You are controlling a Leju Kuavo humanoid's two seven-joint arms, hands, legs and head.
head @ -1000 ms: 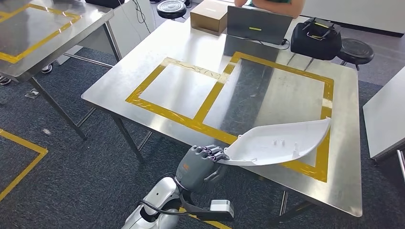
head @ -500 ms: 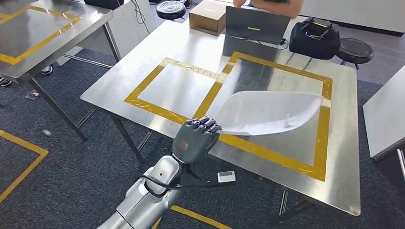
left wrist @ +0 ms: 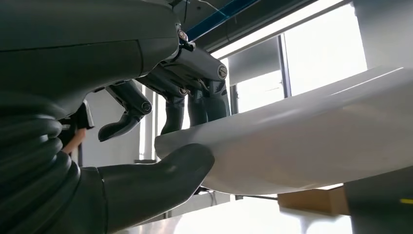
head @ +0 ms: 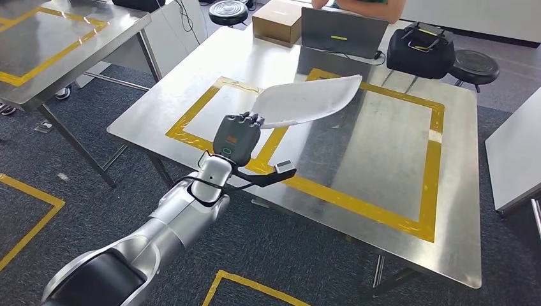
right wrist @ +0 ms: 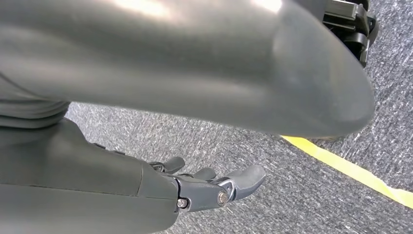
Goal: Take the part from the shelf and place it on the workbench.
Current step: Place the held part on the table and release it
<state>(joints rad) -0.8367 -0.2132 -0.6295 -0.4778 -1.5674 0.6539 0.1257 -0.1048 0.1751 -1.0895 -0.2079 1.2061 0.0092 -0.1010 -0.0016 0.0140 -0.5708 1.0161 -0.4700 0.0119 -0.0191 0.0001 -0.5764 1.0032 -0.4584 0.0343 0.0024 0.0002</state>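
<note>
While my left hand (head: 237, 135) is gripping the white part (head: 309, 99) by its narrow end, holding it in the air above the worktop (head: 383, 146), I am judging that lowering it flat inside the yellow-taped square (head: 357, 191) comes next, my right hand (right wrist: 214, 187) hanging empty, fingers loosely apart.

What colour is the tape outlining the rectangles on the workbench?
Yellow tape on the steel workbench, clearest in the head view.
</note>
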